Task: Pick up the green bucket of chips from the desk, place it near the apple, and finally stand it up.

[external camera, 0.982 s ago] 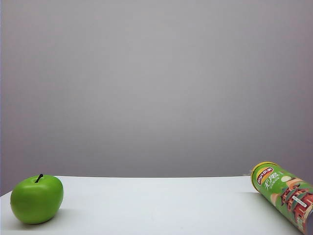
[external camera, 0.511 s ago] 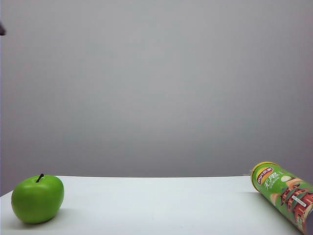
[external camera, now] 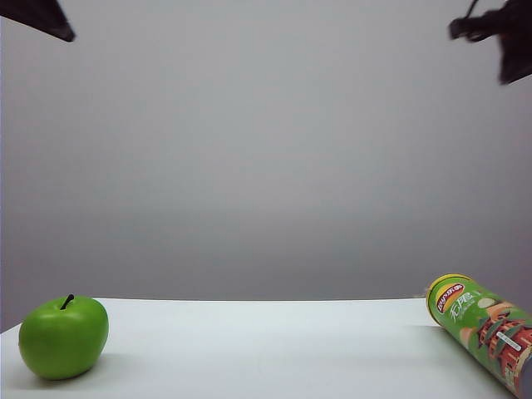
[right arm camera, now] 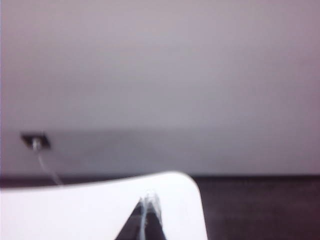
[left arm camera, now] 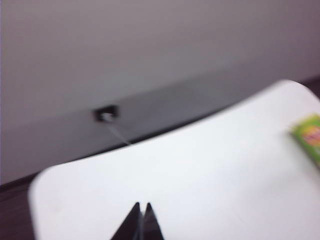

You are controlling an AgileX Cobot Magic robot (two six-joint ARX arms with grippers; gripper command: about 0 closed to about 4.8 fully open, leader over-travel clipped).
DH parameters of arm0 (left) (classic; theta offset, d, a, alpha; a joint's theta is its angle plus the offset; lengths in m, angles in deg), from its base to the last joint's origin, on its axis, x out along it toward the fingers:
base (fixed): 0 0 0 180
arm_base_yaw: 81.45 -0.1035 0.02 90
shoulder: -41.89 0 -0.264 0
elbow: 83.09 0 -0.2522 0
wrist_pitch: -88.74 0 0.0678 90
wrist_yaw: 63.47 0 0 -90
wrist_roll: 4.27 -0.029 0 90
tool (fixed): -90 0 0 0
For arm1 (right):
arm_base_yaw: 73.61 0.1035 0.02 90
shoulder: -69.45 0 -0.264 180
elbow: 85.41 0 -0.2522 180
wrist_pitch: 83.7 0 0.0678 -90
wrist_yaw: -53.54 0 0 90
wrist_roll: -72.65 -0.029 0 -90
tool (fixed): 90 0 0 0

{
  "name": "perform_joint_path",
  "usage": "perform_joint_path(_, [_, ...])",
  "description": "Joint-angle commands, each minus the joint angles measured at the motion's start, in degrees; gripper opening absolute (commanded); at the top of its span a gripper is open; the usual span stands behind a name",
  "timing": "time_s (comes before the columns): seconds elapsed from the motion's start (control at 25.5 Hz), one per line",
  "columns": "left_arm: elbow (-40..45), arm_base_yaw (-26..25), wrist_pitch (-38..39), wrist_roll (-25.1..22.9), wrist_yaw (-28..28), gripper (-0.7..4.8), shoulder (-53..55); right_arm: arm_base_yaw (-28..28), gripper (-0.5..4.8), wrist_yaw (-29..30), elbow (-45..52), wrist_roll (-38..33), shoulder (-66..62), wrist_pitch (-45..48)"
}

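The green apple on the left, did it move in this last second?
No. The apple sits at the same spot near the desk's left edge, far from the chips can.

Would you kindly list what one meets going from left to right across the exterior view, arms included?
Left pincer at the top corner, shut → apple on the desk → green bucket of chips lying on its side → right pincer at the top right corner, shut.
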Motion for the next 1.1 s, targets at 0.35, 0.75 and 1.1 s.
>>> perform_joint_path(0.35, [-4.15, 0.74, 7.45, -3.39, -21.22, -0.04, 8.09, -3.34, 1.24, 15.34, -21.49, 5.16, -24.96, -16.28])
perform_joint_path(0.75, [-5.66, 2.23, 6.67, -0.87, -24.83, 3.93, 11.06, -4.87, 4.79, 17.27, -25.44, 2.95, -33.53, -22.51])
perform_joint_path(1.1, [-6.14, 3.69, 5.18, 1.95, -24.65, 4.79, 11.06, -4.81, 4.79, 16.35, -25.44, 2.95, -41.42, -28.0])
